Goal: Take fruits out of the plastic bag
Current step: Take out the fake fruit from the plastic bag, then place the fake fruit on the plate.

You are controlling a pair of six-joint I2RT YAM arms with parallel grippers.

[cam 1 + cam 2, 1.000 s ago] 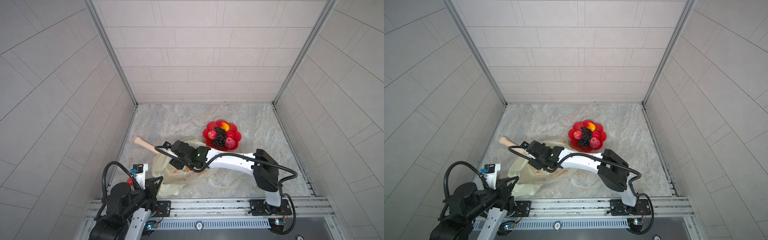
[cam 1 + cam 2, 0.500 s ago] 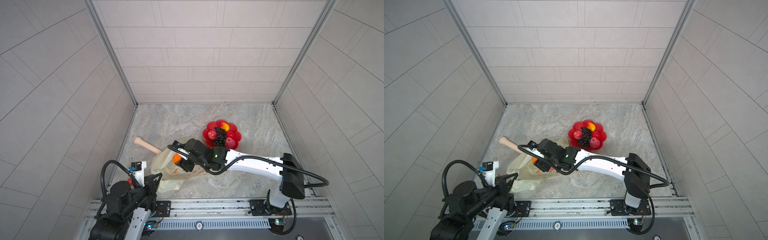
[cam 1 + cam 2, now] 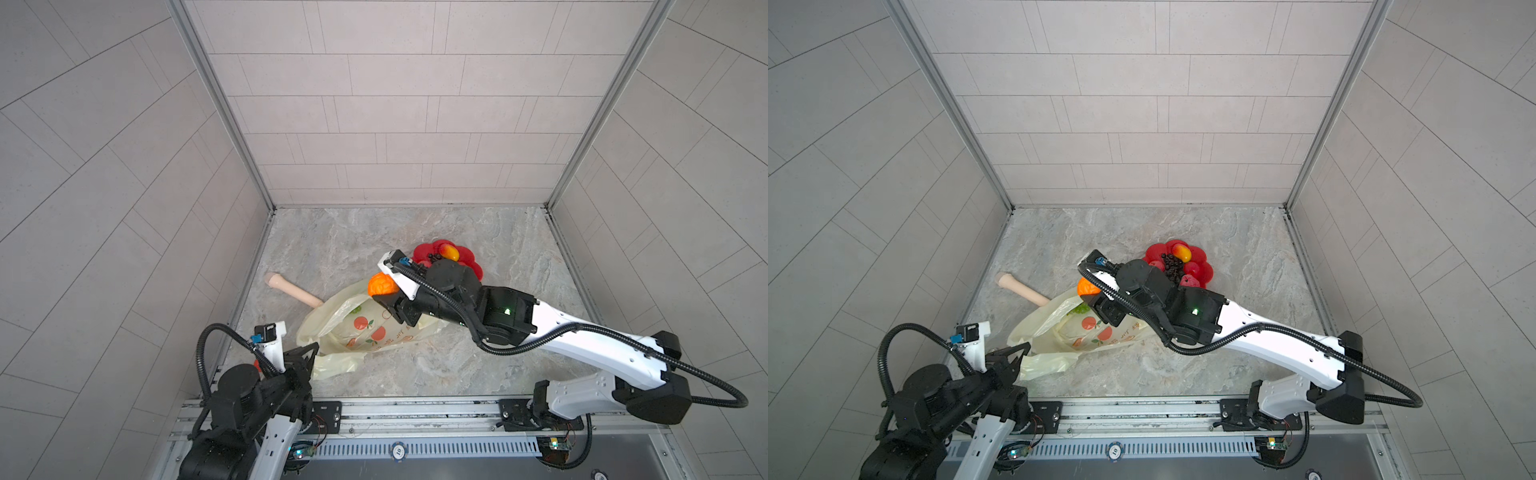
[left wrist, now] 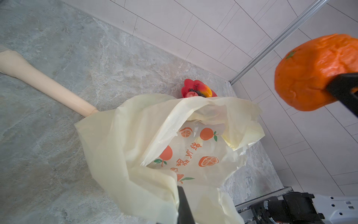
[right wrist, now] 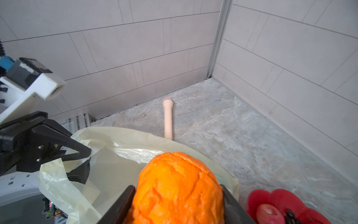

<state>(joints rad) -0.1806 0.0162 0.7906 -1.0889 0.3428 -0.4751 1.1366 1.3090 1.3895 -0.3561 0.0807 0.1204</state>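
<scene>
One more fruit is out: the orange (image 3: 381, 284) has risen clear of the plastic bag (image 3: 365, 332), clamped in the right gripper (image 5: 177, 201), above the bag's far edge near the red plate (image 3: 471, 264). Left gripper (image 3: 306, 352), pinched shut, holds the bag's near edge.

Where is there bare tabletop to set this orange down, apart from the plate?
For the orange, bare tabletop lies between the red plate and the back wall, and from the plate to the right wall. The left side is crowded: plastic bag, beige stick, left gripper.
</scene>
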